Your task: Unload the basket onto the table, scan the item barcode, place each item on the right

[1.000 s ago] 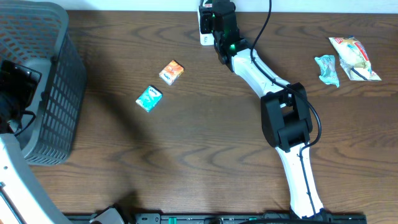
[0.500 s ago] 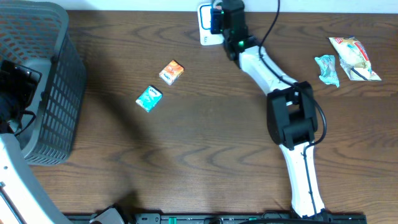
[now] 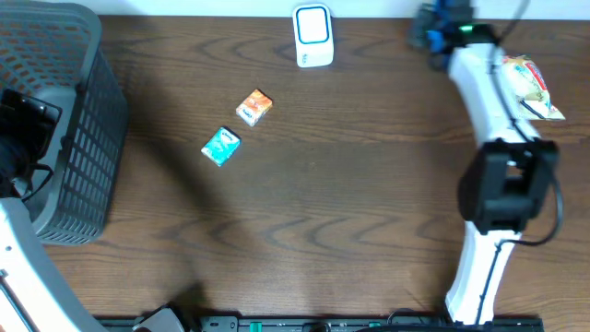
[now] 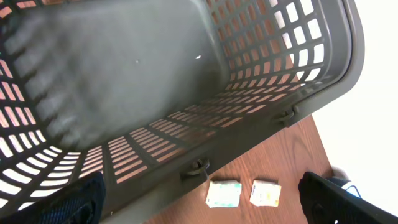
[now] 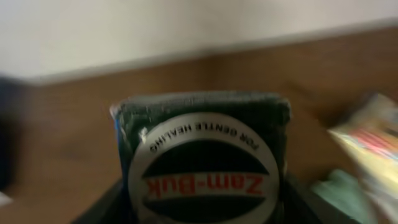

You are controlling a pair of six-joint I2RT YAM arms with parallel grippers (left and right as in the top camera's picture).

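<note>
Here we had our arm outstretched to the worktop's far-right corner, right gripper (image 3: 430,28) clamping a Zam-Buk pack (image 5: 204,163). Left gripper (image 4: 200,198) gaped.

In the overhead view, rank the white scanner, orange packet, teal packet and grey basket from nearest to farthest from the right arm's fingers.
1. White scanner, back edge.
2. Orange packet, centre-left.
3. Teal packet, just beyond.
4. Grey basket, far left.

Zam-Buk pack (image 5: 205,168) sharp, bottom cut off; yellow packet (image 5: 368,142) smeared.
</note>
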